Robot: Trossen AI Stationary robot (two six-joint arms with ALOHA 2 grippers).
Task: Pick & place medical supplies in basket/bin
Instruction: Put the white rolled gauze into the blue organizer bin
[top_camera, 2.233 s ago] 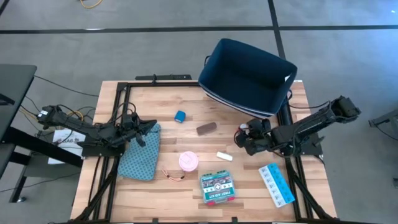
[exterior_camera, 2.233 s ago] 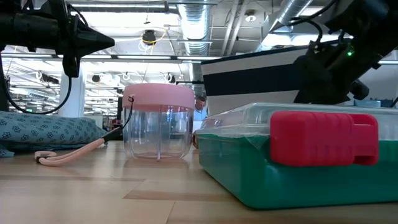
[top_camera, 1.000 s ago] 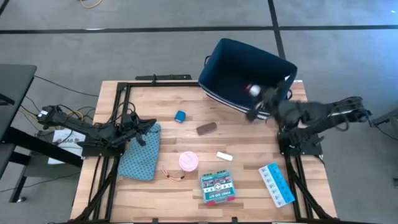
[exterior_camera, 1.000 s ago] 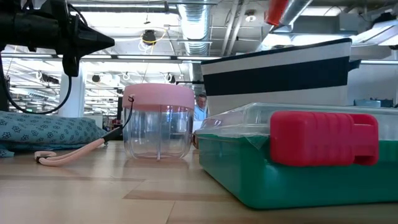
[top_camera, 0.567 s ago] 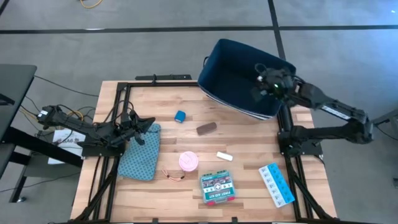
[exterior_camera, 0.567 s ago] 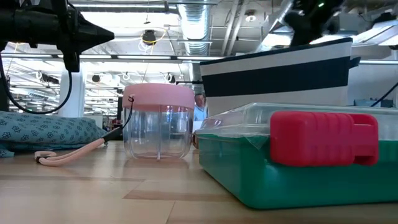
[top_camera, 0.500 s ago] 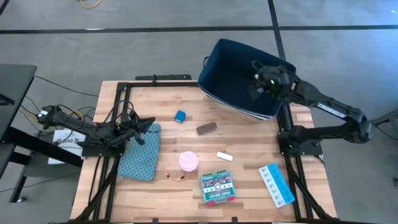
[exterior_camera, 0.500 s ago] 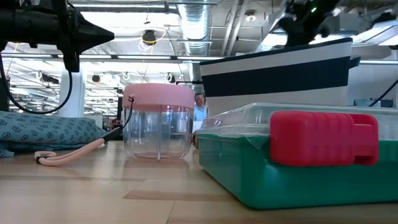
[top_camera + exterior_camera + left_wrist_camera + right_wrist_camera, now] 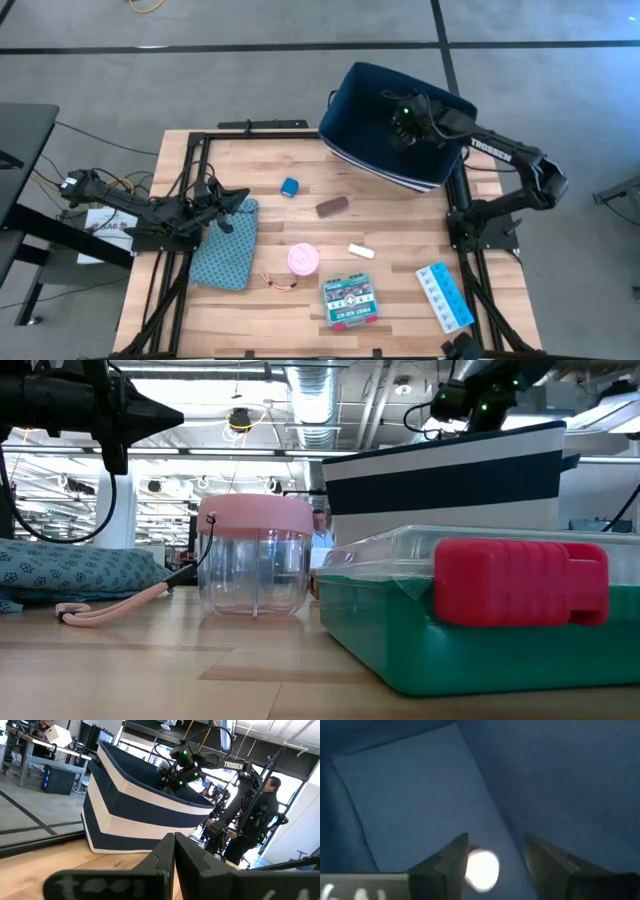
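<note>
Bin (image 9: 400, 120) at the desk's far right corner now has the right arm reaching into it from the right: the right gripper (image 9: 403, 120) sits over the bin's middle, farther in than half a second ago, when it hung nearer the bin's right wall. In the right wrist view the jaws stand apart above the blue floor, and a white round end with a sliver of red — the red-white bottle (image 9: 481, 869) — lies between the fingers (image 9: 451, 857); whether they touch it cannot be told. About two seconds ago this gripper was low over the desk (image 9: 300, 160) beside the right frame post, carrying that bottle. The rest has not shifted: the small blue roll (image 9: 290, 186) and brown bar (image 9: 332, 206) near the desk's centre, the white tube (image 9: 360, 251) and pink-lidded clear round jar (image 9: 303, 259) closer to the near edge, the green printed flat box (image 9: 350, 302) at the near edge, and the long light-blue pill organizer (image 9: 444, 296) at the near right corner. The left gripper (image 9: 228, 208) waits at the left edge over the teal patterned pouch (image 9: 225, 245), jaws pressed together.
</note>
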